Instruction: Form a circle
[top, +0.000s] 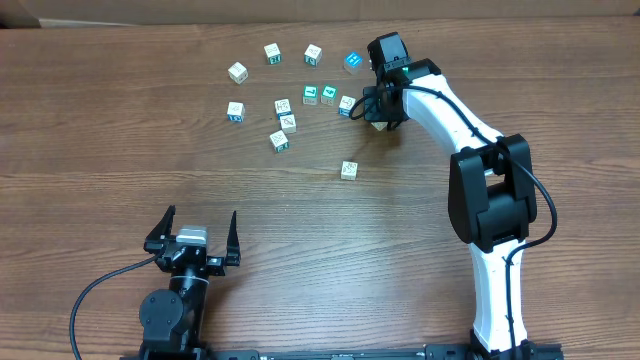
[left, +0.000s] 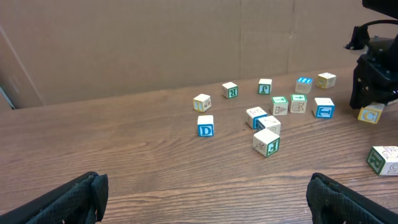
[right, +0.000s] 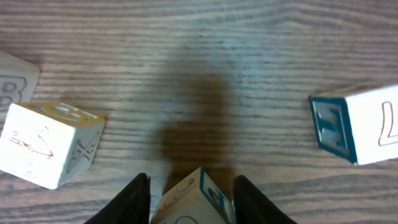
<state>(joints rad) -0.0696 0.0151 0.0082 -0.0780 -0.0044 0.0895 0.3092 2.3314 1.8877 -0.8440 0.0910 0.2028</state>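
Observation:
Several small whitish letter cubes with teal or blue faces lie scattered at the far middle of the table; those at the back, from one cube to another, curve in a loose arc, with no closed circle to be seen. One cube lies apart, nearer the front. My right gripper is at the cluster's right end, part open around a letter cube turned corner-on between its fingers. That cube also shows under the gripper in the left wrist view. My left gripper stands wide open near the front edge, nothing between its fingers.
Close beside the cube between the right fingers lie a cream cube on one side and a blue-faced cube on the other. The right arm reaches in from the front right. A cardboard wall stands behind the table.

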